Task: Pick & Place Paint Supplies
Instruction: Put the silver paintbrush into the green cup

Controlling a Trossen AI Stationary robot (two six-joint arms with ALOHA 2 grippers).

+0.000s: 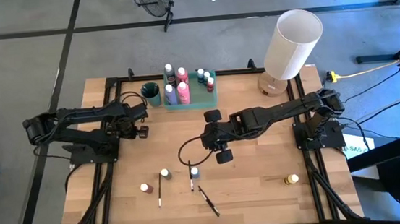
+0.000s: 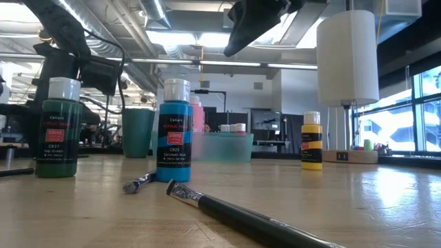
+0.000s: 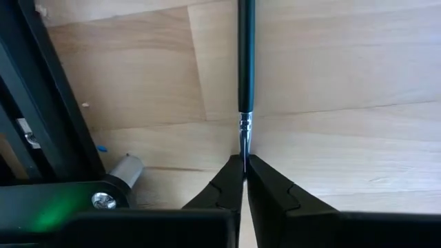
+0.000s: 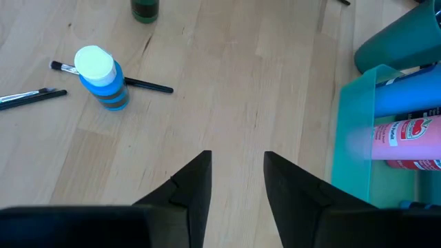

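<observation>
Left gripper [image 3: 242,180] pinches a thin dark paintbrush [image 3: 245,55] at its silver ferrule, handle pointing straight away from the fingers, above the wooden table [image 3: 344,69]. Right gripper [image 4: 236,180] is spread apart, empty, mid-table. Blue bottle [image 2: 174,131] label reads "Cerulean Blue".

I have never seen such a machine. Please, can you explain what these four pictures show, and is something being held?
These are two robot arms at a wooden table. One picture looks down from above, one looks level across the tabletop, and two come from cameras on the wrists. The left gripper is shut on a thin paintbrush. The right gripper is open and empty above the middle of the table. A green tray at the far edge holds several paint bottles. A blue bottle, a green one, a red one, a yellow one and loose brushes lie nearer. A white lamp stands at a far corner.
</observation>
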